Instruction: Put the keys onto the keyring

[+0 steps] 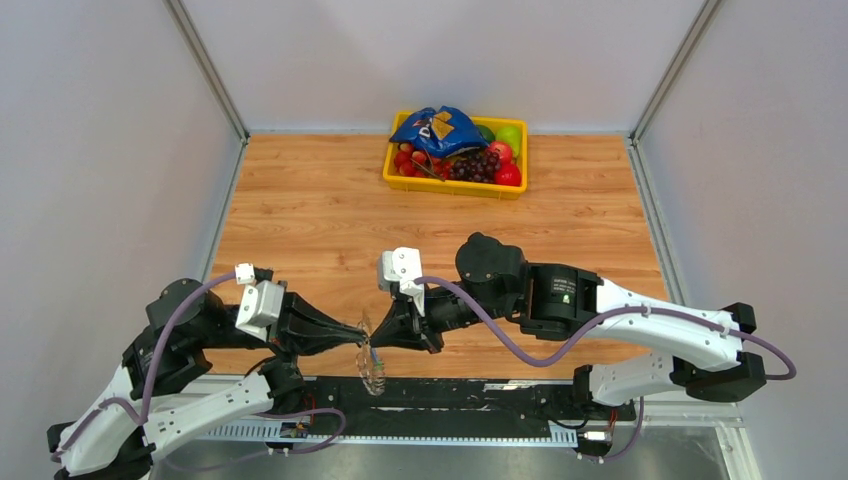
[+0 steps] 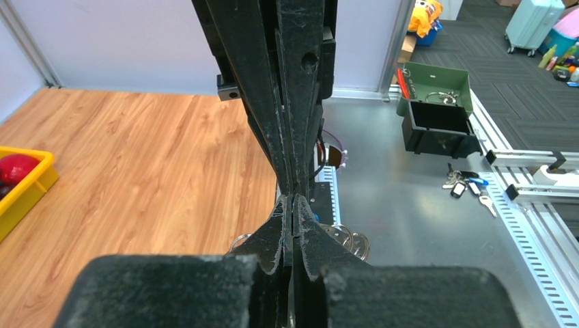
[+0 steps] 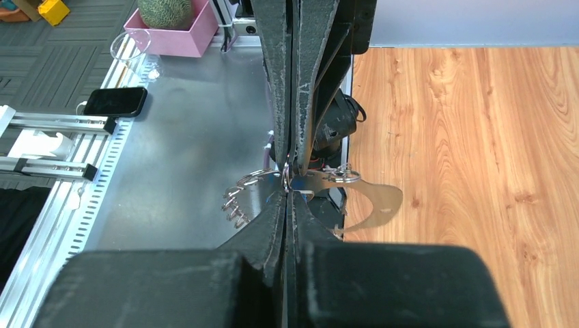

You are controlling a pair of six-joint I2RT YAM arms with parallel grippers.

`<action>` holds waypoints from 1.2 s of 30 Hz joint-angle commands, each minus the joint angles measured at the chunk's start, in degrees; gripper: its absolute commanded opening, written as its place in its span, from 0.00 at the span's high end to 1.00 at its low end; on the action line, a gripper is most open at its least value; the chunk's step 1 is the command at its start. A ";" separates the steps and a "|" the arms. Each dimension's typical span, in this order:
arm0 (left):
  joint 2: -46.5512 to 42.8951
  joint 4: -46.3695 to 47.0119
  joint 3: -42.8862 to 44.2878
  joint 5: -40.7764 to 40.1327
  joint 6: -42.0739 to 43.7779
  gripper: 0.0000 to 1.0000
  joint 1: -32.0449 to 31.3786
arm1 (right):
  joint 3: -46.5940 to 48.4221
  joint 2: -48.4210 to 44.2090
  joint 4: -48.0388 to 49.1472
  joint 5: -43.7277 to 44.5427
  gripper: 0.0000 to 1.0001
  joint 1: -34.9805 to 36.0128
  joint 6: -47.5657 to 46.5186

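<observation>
Over the table (image 1: 300, 200), left end effector (image 1: 358, 333) and right end effector (image 1: 379, 338) pinch the keyring (image 1: 375, 368).

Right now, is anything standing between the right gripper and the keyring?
Nothing visible does. The right gripper is shut on the keyring, tip to tip with the left gripper at the near edge of the table. The yellow fruit bin sits far back, well clear.

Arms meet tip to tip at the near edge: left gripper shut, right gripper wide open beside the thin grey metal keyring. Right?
No: the right gripper is shut, tips at the thin grey metal keyring; the right wrist view shows it.
</observation>
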 commanded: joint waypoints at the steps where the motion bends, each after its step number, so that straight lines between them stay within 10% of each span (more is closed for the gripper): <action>1: -0.97 6.33 -0.34 -0.20 -1.07 1.00 -0.06 | -2.49 -1.66 4.15 -1.14 1.00 -0.23 1.55; 19: -2.79 15.73 -3.81 3.10 -4.23 1.00 -0.06 | -5.55 -2.29 8.49 -1.17 0.99 -0.22 1.68; 36: -2.51 13.04 -3.60 -5.33 -3.28 1.00 -0.06 | -14.56 -15.07 8.34 13.71 0.37 -0.23 2.19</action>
